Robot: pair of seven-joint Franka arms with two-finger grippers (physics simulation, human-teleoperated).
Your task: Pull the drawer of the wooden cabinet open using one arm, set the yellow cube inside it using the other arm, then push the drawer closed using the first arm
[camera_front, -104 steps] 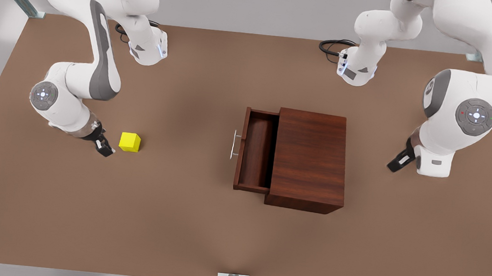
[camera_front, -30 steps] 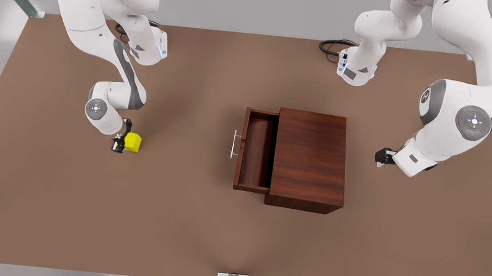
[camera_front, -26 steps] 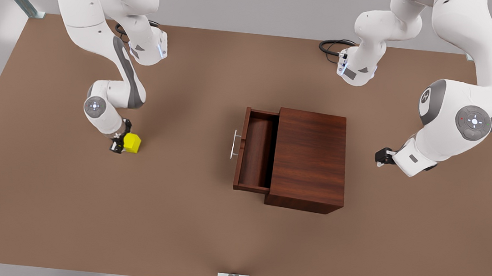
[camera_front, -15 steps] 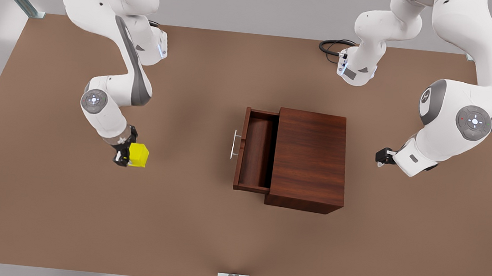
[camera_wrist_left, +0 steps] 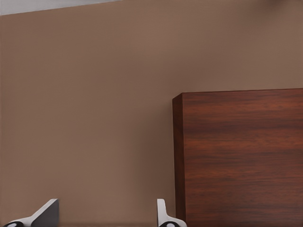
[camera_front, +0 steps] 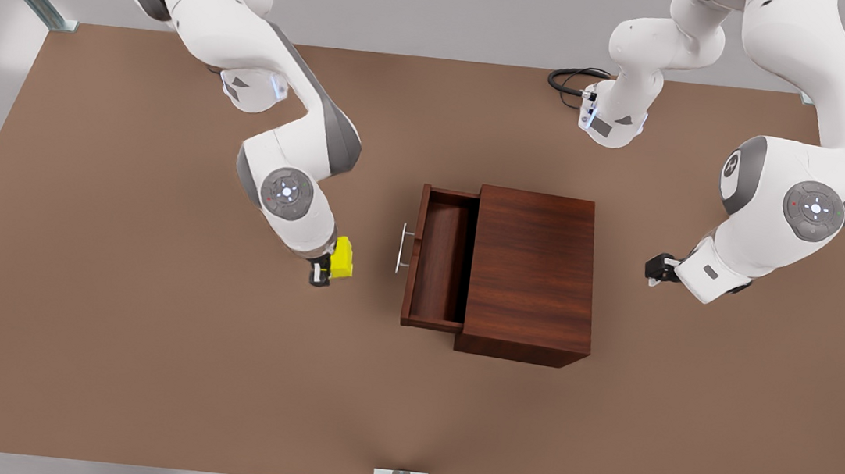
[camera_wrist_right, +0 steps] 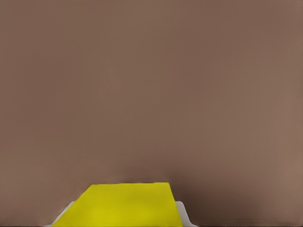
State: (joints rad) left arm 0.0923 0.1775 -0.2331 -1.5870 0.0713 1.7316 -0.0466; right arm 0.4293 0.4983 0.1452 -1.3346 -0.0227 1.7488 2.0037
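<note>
Brown bench fills the front view, grey wall behind, metal struts at the corners. Going from the front view's left: my right end effector is clamped on the yellow cube, carried above the bench; in the right wrist view the cube sits between my fingertips with plain bench beyond. Key relation: the drawer lies toward the front view's right of the cube, near but apart, pulled out of the wooden cabinet and open on top. Its long axis runs across my line of travel, so I judge a short move that way lands the cube inside. Between cube and tray stands the silver bar handle and the drawer's front wall; I judge I need to clear both before lowering, or the cube could clip the rim. Tray interior looks bare. Far on the front view's right, my left end effector waits beside the cabinet, well apart from the handle; left wrist view shows its fingertips spread wide, nothing between them, cabinet wall just beside.
</note>
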